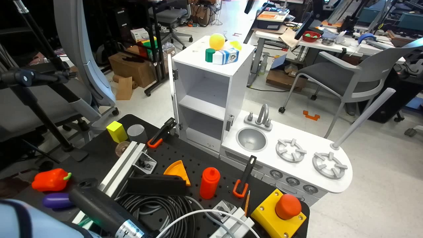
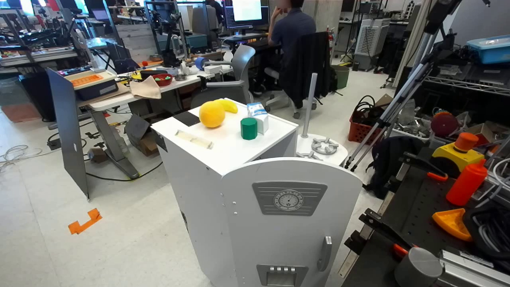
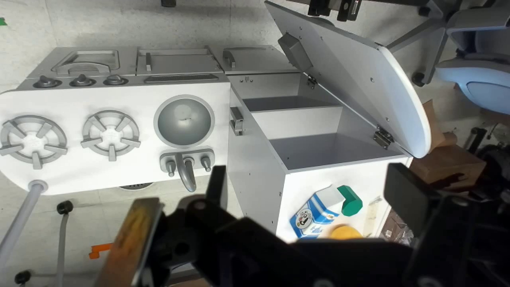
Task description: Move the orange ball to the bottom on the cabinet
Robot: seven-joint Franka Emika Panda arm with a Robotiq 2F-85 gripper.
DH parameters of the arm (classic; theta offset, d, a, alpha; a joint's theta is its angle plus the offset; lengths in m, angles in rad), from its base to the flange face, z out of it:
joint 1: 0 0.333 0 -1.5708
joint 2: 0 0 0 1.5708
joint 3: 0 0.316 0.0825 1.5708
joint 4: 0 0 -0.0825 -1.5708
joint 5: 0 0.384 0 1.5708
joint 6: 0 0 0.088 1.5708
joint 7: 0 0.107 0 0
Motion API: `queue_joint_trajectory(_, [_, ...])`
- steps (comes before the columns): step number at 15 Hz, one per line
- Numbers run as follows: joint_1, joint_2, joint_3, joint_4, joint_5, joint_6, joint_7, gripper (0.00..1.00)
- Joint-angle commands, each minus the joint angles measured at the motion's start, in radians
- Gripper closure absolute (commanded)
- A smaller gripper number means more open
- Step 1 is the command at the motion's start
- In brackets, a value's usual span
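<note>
The ball (image 1: 217, 41) is plain yellow-orange, the banana (image 2: 227, 105) yellow. The carton (image 3: 318, 211) is white and banded in blue, with a black-and-white cartoon face (image 3: 304, 218); the prism (image 2: 249, 129) is green. The cabinet (image 1: 238, 89) is white, its door (image 2: 291, 239) pale grey with a darker panel (image 2: 289, 199) lined crosswise; the sink (image 1: 251, 140) and tap (image 3: 184, 173) are grey. The tool (image 3: 308, 181) is black, and so is the bench (image 1: 195, 152), perforated in rows. The pepper (image 1: 49, 180) is red-orange with a green stem (image 1: 67, 176), the eggplant (image 1: 57, 200) purple, the block (image 1: 117, 131) and box (image 1: 266, 211) yellow, the wedge (image 1: 176, 170) orange, the bottle (image 1: 210, 183) and button (image 1: 288, 205) red-orange.

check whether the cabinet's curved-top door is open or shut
Open: the door stands out on hinges, with compartments inside the cabinet exposed.
</note>
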Motion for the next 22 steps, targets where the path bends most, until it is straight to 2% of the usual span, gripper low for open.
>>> queue_joint_trajectory(1, [-0.037, 0.018, 0.037, 0.007, 0.017, 0.002, -0.017, 0.00])
queue_joint_trajectory(5, [-0.009, 0.118, 0.057, 0.080, 0.024, -0.018, -0.030, 0.00])
queue_joint_trajectory(9, [0.020, 0.296, 0.145, 0.215, 0.026, -0.045, 0.006, 0.00])
queue_joint_trajectory(14, [0.018, 0.554, 0.282, 0.449, 0.047, -0.093, 0.061, 0.00])
queue_joint_trajectory(17, [0.009, 0.708, 0.356, 0.626, 0.030, -0.153, 0.146, 0.00])
queue_joint_trajectory(22, [0.008, 0.936, 0.439, 0.912, 0.024, -0.203, 0.276, 0.00])
